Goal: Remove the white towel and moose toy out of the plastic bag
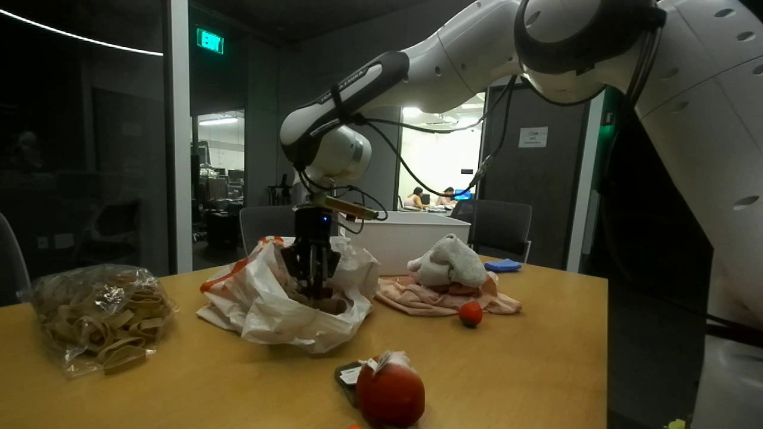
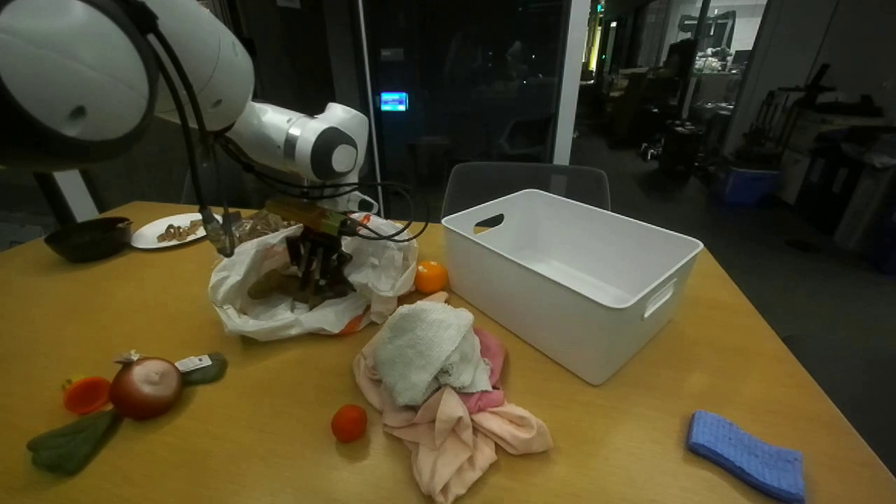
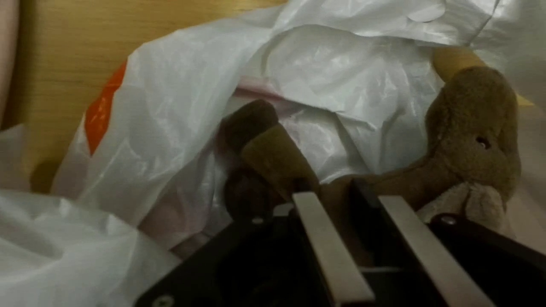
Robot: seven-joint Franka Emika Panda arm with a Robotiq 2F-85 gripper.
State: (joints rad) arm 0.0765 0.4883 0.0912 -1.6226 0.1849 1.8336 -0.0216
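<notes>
Wrist view, read left to right: at 9 o'clock the bag (image 3: 170, 111) folds outward, its mouth spread wide, which I judge suits entry from above. Mid-frame, a limb of the moose (image 3: 418, 181) sticks up inside that mouth. Toward 5 o'clock the gripper (image 3: 337, 194) points into it, tips standing close together with brown plush between them; I judge it to be grasping the moose by the body, chosen perhaps as a slimmer hold than the head. The head lies at 3 o'clock, within the bag's rim. Downward from the bag in an exterior view, the red fruit (image 2: 348, 423) sits well apart at 6 o'clock from it. The towel (image 2: 430, 353) lies at 4 o'clock, outside the bag, heaped on a pink cloth (image 2: 448, 434); its half of the task appears done. An orange fruit (image 2: 430, 276), just beside the bag at 3 o'clock, may roll should plastic drag against it. Beyond stands the box (image 2: 532, 301), on the same bearing. A straight lift seems called for, slow enough that the bag does not rise with the moose.
</notes>
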